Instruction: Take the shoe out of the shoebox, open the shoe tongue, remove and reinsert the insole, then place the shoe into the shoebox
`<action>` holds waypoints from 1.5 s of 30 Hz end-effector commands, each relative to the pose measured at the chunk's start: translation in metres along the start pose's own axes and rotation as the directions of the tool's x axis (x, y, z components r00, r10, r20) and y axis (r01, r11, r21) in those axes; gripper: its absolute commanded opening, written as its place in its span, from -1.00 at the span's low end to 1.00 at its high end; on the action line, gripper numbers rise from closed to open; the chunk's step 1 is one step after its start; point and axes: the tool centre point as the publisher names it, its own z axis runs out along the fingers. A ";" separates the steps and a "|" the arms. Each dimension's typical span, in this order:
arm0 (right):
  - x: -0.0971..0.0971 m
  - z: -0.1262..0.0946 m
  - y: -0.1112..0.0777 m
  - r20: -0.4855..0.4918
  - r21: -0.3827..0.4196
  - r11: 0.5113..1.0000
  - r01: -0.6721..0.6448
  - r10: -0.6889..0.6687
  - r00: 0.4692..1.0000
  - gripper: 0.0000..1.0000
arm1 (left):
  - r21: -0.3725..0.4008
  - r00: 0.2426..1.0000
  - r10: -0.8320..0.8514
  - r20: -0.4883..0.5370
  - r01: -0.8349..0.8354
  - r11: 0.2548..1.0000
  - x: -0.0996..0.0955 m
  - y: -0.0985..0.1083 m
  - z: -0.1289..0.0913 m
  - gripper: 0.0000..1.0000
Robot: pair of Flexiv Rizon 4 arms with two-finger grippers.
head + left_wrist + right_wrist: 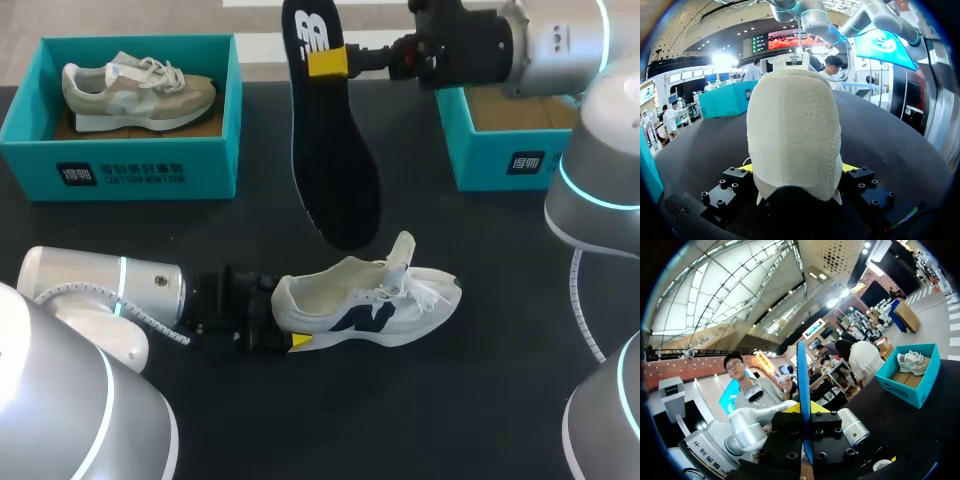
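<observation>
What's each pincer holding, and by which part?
Right pincer: black flat foam insole, near its heel end. Left pincer: white mesh sneaker, by its heel.

Left hand (285, 315) low, clamped on shoe (370, 300); right hand (326, 61) raised, clamped on insole (335, 170).

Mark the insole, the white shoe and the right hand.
insole (330, 150): head view, middle of its black face.
white shoe (365, 318): head view, navy logo on its side.
right hand (325, 62): head view, yellow fingertip at the insole's edge.
</observation>
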 end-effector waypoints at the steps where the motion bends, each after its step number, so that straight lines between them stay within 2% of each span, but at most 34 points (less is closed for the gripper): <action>1: 0.017 -0.001 -0.012 -0.002 0.004 1.000 -0.023 0.023 1.000 -1.00 | -0.003 1.000 0.000 0.000 0.000 1.000 0.001 0.001 0.000 -1.00; 5: 0.036 0.000 -0.021 -0.004 0.006 0.999 -0.032 0.032 0.999 -1.00 | -0.003 1.000 0.000 0.000 0.000 1.000 0.001 0.001 0.000 -1.00; 10: 0.054 0.012 -0.032 -0.002 0.025 0.998 -0.053 0.053 0.999 -1.00 | -0.003 1.000 0.000 0.000 0.000 1.000 0.001 0.001 0.000 -1.00; 19: 0.079 0.022 -0.051 0.034 -0.051 0.987 -0.152 0.153 0.988 -1.00 | -0.003 1.000 0.000 0.000 0.000 1.000 0.001 0.001 0.000 -1.00; 31: 0.092 0.013 -0.061 0.050 -0.086 0.976 -0.201 0.205 0.977 -1.00 | -0.003 1.000 0.000 0.000 0.000 1.000 0.001 0.001 0.000 -1.00; 45: 0.095 0.010 -0.063 0.060 -0.082 0.978 -0.191 0.197 0.979 -1.00 | -0.003 1.000 0.000 0.000 0.000 1.000 0.001 0.001 0.000 -1.00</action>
